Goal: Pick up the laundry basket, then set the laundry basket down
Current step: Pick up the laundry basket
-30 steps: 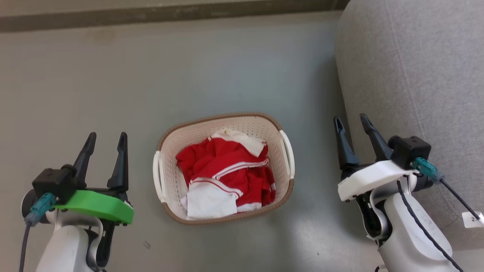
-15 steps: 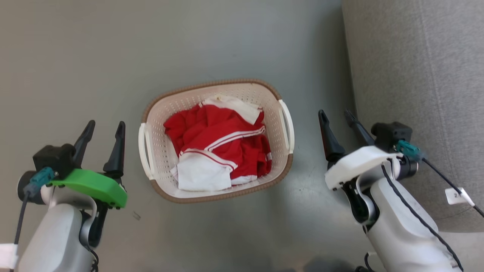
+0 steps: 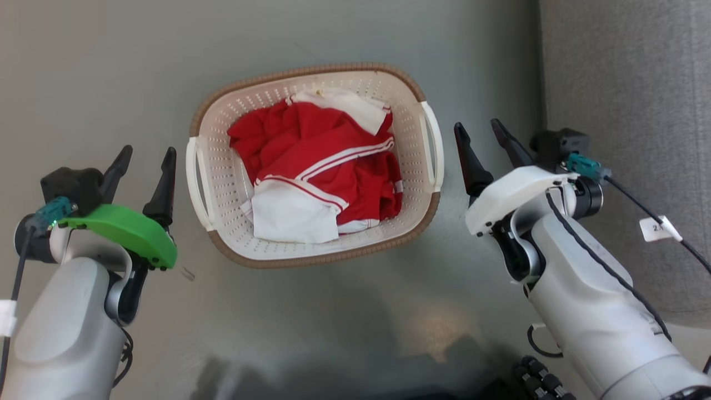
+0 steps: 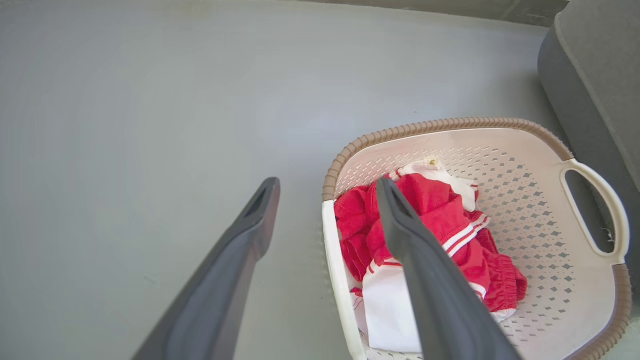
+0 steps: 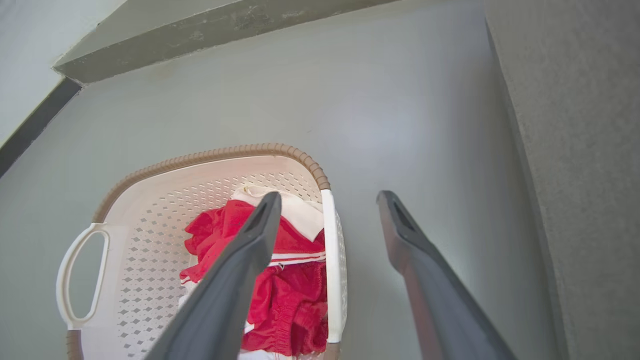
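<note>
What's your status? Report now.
Left hand open, right hand open, both empty. Laundry basket on floor between them, ungripped. Grey sofa close beside right hand.

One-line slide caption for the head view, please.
Open left hand and right hand flank the laundry basket of red-and-white clothes on the grey floor, handles not yet gripped.

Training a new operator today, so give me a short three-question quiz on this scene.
1. True or false: the left claw is shut on a handle of the laundry basket.
2. What lies in the basket? A) red-and-white clothing B) blue towels C) nothing
3. Fill in: the grey upholstered furniture stands on the robot's ____ side of the basket.

Key
1. False: both it and the right claw are open, beside the basket and apart from it.
2. A
3. right
</note>
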Available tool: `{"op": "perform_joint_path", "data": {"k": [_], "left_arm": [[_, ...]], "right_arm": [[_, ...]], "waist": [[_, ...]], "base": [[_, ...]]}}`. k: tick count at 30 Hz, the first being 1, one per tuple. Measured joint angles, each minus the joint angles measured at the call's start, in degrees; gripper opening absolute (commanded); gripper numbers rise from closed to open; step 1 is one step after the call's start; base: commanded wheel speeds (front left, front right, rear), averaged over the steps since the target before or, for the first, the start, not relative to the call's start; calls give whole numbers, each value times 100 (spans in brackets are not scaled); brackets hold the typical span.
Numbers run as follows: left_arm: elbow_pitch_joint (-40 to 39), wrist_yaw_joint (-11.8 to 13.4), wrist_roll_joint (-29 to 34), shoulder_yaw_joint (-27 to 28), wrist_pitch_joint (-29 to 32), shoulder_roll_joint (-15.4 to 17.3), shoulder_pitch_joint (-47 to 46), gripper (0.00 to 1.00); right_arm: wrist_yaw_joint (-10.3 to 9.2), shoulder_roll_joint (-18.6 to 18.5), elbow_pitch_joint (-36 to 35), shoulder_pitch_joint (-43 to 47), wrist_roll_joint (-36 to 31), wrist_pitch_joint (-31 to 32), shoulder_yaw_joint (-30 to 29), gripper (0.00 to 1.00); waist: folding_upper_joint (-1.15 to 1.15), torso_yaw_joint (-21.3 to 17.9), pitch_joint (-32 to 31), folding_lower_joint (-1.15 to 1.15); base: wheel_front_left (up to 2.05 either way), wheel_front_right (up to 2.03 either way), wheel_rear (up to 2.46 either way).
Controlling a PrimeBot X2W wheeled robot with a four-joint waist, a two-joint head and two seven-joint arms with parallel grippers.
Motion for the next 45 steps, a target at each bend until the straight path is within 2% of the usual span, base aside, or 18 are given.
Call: {"op": "perform_joint_path", "data": {"k": [14,21,35,37,38,39,40,42,43,45], "left_arm": [[592,0,-650,-570,430,66,-827,100],[722,0,-951,-892,613,68,-1143,100],[860,0,-1428,-1475,776,80,-1544,100],[889,0,-1485,-1535,771,83,-1547,73],[890,0,-1532,-1570,770,90,-1550,53],[894,0,-1573,-1611,767,96,-1563,53],[900,-1,-1612,-1647,761,100,-1582,43],[915,-1,-1684,-1697,745,101,-1618,10],[915,-1,-1684,-1697,745,101,-1618,0],[921,-8,-1733,-1756,714,118,-1640,0]], "right_arm": [[-3,-18,654,-1024,723,122,778,100],[-54,-20,911,-1301,970,268,1163,100],[-194,-24,1256,-1824,1416,271,1577,100],[-194,-25,1298,-1885,1471,271,1624,100],[-194,-25,1313,-1901,1485,271,1651,87],[-194,-25,1327,-1911,1525,271,1682,87],[-194,-24,1345,-1917,1566,271,1715,66],[-196,-25,1384,-1930,1658,266,1762,27],[-196,-25,1384,-1930,1658,266,1762,0],[-197,-34,1427,-1952,1713,266,1814,0]], "waist": [[0,21,919,0],[0,31,1277,0],[0,140,1747,0],[0,159,1771,0],[0,166,1778,0],[0,171,1783,0],[0,174,1787,0],[0,179,1788,-1],[0,179,1788,-1],[0,182,1784,-1]], "base": [[0,0,0],[0,0,0],[0,0,0],[0,0,0],[0,0,0],[0,0,0],[0,0,0],[0,0,0],[0,0,0],[0,0,0]]}}
